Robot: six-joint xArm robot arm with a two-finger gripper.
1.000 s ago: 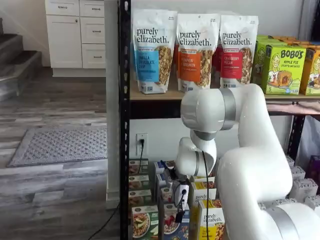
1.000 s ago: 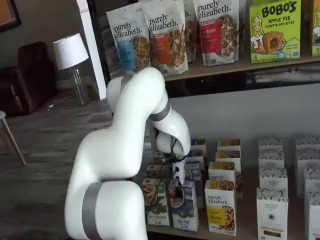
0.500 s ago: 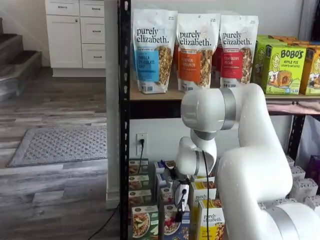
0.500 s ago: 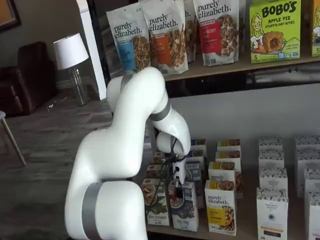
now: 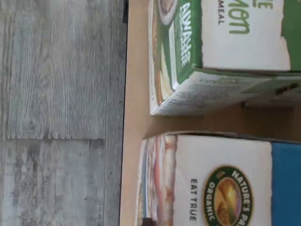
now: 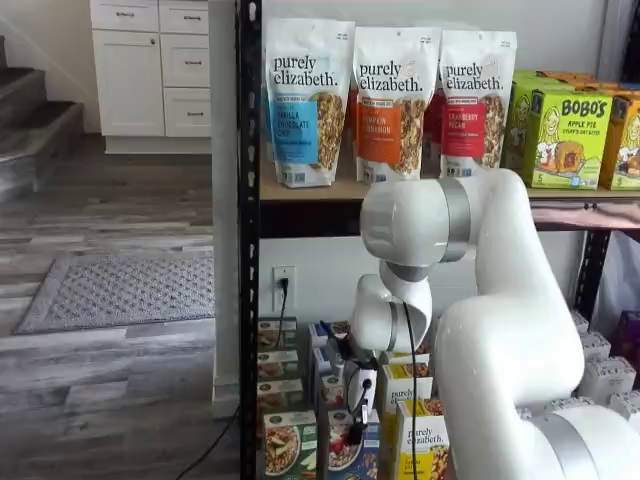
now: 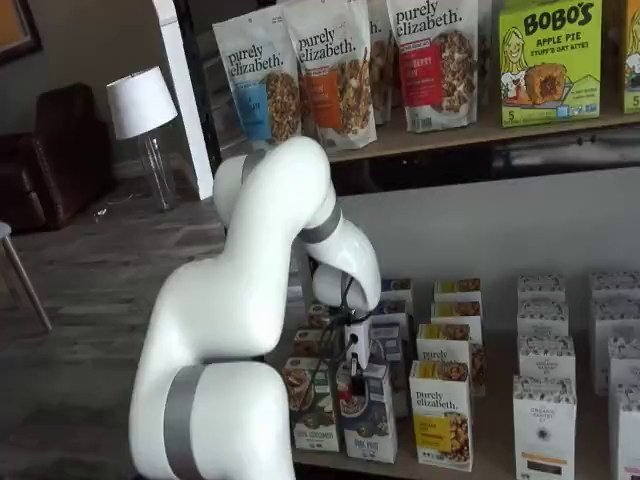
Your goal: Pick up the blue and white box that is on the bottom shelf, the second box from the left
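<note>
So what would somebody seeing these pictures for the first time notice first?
Probably the big white arm filling the foreground in both shelf views, its gripper down at the blue and white box on the bottom shelf. Next, the purely elizabeth bags lined up on the shelf above.

Even, soft indoor light; wrist view slightly blurred (close-up).

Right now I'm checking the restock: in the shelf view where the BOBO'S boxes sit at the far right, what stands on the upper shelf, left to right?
Blue purely elizabeth bag → orange purely elizabeth bag → red purely elizabeth bag → green BOBO'S box.
</note>
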